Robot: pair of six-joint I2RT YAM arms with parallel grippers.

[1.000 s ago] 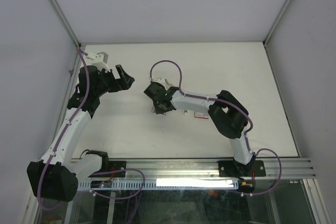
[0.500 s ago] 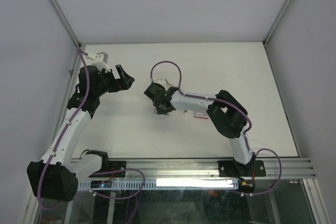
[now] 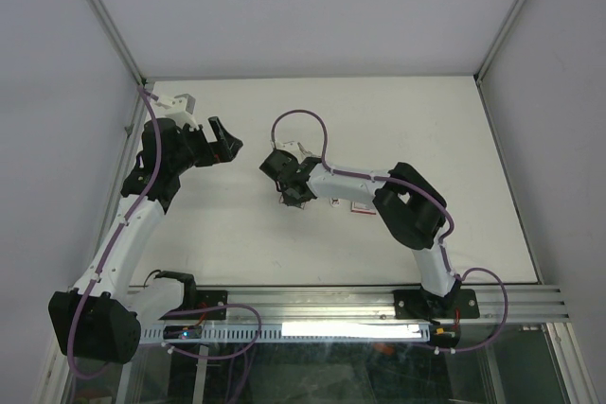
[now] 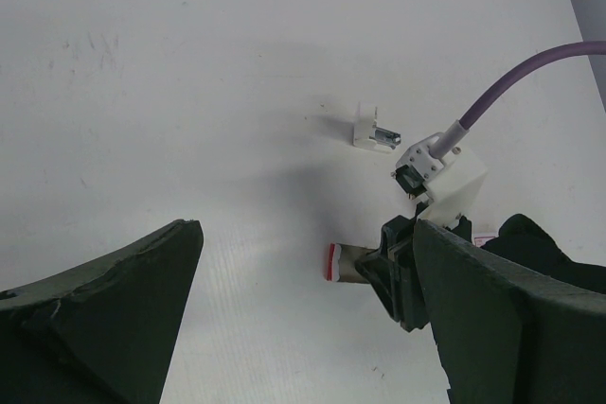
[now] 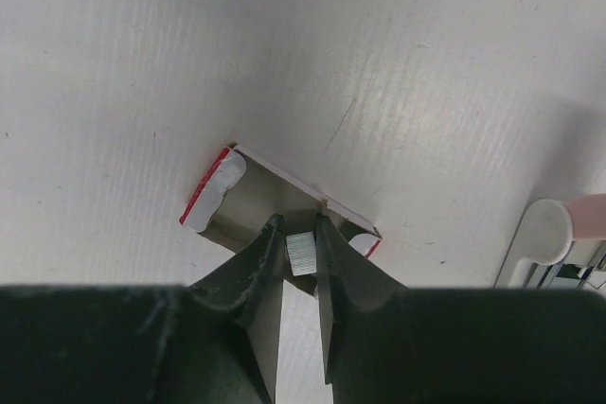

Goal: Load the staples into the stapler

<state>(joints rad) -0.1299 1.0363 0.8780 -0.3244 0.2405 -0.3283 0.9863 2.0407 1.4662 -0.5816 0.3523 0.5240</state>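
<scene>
Seemingly pinching staples [image 5: 301,254], the right end effector [image 5: 298,230] sits near the stapler [image 5: 557,232].

Over the box [image 5: 237,205] sit the staples [image 5: 300,254]; the stapler [image 4: 372,130] lies behind.

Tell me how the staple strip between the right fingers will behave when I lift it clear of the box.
The staple strip is a tiny ridged silvery block: probably light and stiff. The ridges suggest separate staples stuck together, so squeezing hard may snap it. The right gripper pinches only its sides, so it could slip down into the box.
</scene>
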